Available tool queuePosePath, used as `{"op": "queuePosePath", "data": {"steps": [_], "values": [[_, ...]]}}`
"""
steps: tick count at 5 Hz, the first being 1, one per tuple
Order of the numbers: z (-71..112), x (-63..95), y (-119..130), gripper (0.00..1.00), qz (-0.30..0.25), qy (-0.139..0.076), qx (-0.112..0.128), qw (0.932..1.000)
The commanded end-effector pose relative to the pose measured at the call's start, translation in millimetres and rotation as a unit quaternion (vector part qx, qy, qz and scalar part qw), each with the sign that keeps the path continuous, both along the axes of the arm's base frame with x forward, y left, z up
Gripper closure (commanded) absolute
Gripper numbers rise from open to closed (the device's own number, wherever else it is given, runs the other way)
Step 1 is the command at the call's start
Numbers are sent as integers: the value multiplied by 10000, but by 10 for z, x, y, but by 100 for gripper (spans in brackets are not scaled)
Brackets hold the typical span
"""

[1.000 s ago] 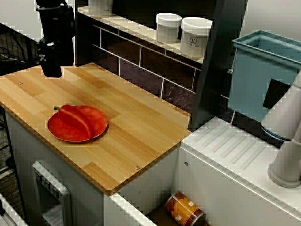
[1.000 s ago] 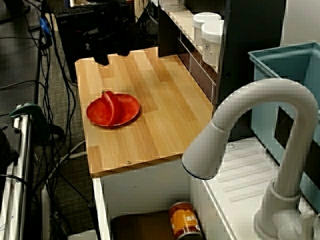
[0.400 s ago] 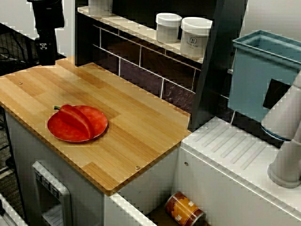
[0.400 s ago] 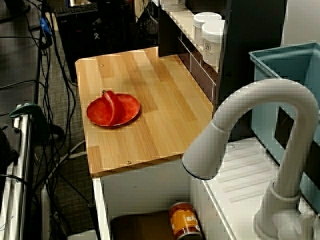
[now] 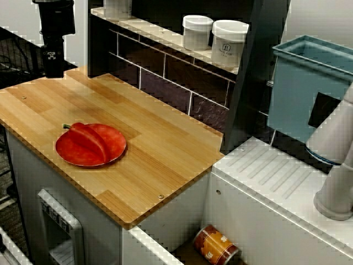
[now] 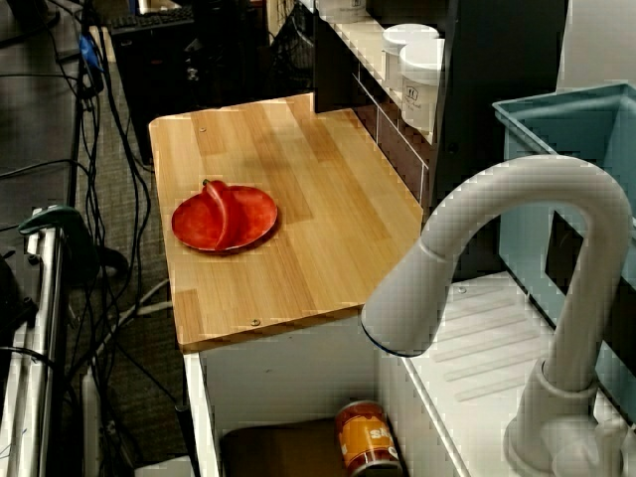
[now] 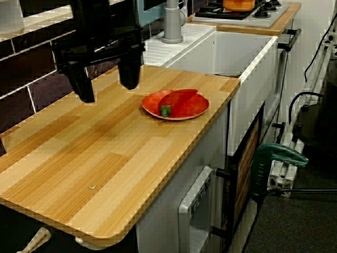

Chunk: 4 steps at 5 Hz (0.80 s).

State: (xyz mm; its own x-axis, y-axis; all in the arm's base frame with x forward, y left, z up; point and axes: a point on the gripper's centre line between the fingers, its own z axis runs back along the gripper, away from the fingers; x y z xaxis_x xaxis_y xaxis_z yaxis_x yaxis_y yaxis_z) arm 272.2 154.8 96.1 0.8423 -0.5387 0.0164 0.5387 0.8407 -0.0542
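My gripper point(image 7: 105, 79) hangs open above the back left part of the wooden counter point(image 7: 105, 158), both black fingers spread wide with nothing between them. In the view from the front it is a dark column over the counter's far left corner, gripper point(image 5: 53, 69). In the view over the faucet it is lost against the dark background. The nearest thing is a red plate point(image 5: 113, 148) with a red pepper point(image 5: 88, 138) lying on it, well apart from the fingers. The plate point(image 7: 197, 108) and pepper point(image 7: 176, 99) lie to the right of the gripper; plate point(image 6: 260, 214).
Two white jars point(image 5: 197, 32) point(image 5: 229, 43) stand on the shelf over the tiled back wall. A teal bin point(image 5: 309, 88) and a white faucet point(image 6: 497, 258) are by the sink. An orange can point(image 5: 216, 245) lies in the basin. Cables hang off the counter's far end.
The gripper has drawn back from over the counter's left end toward its far corner, then held nearly still. Plate and pepper have not moved.
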Motion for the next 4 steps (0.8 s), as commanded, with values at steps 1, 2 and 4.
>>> {"op": "queuePosePath", "data": {"steps": [1, 2, 4], "values": [[102, -144, -50, 0, -837, 74, -167, 9963], [114, -246, -296, 0, -1424, 21, -9, 9898], [104, -348, -614, 0, -2638, -571, 494, 9616]]}}
